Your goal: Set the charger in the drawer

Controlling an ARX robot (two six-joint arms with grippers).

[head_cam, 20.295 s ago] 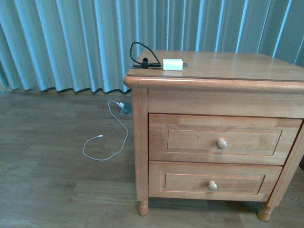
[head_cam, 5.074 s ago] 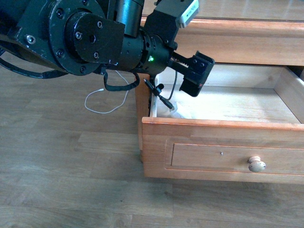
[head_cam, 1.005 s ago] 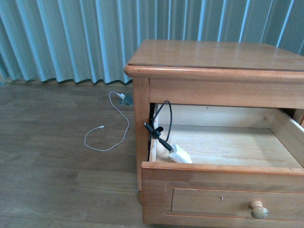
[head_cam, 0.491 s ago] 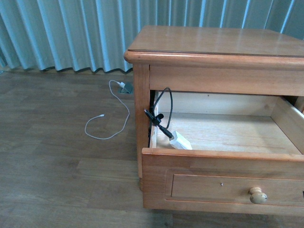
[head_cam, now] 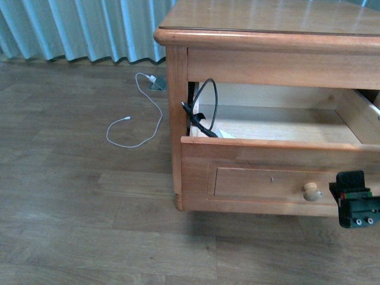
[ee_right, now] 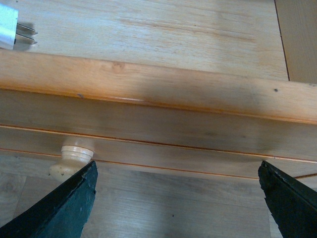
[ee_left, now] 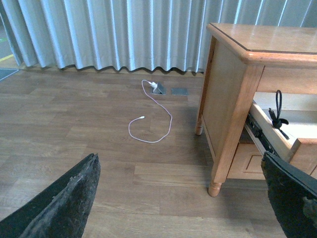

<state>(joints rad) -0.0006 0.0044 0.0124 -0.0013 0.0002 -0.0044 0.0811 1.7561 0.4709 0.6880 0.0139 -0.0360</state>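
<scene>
Pale blue-green curtains (head_cam: 77, 29) run along the upper left of the front view, above a brown plank floor (head_cam: 89, 225) where a thin white cable (head_cam: 139, 116) curls in a loose loop. At right stands a honey-brown nightstand (head_cam: 267, 24) with its upper drawer (head_cam: 261, 178) pulled open, the round pale knob (head_cam: 312, 191) showing on the panel front. The charger (head_cam: 205, 122) lies inside the drawer at its near left corner; its black cable loops up against the left side, and only a sliver of the white brick peeks over the front edge. In the right wrist view the brick's metal prongs show at the upper left, on the pale drawer bottom. The right gripper (head_cam: 356, 202) hangs at the lower right of the front view, just beside the knob, its fingers (ee_right: 59, 208) spread wide and empty. The left gripper (ee_left: 183, 198) sits off from the nightstand, fingers wide, holding nothing.
</scene>
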